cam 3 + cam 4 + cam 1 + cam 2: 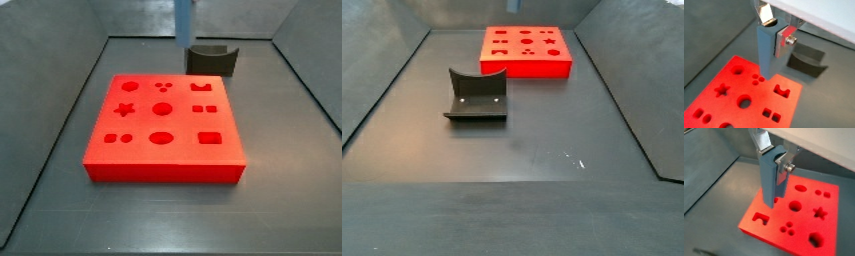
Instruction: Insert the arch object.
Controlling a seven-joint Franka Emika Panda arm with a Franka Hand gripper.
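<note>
Above the red board's (163,118) far edge, your gripper (185,30) is hanging upright | fingertips cut off, grip unreadable | arch object showing | fixture (211,58) just right.

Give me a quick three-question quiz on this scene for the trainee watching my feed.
1. True or false: the dark fixture touches the red board.
2. Pick one: in both wrist views, the jaws hang A) above the board's edge near the arch-shaped hole; B) down on the floor; C) inside the fixture.
3. Fill in: the board has ___ star-shaped hole(s).
Key: 1 false; 2 A; 3 one.
</note>
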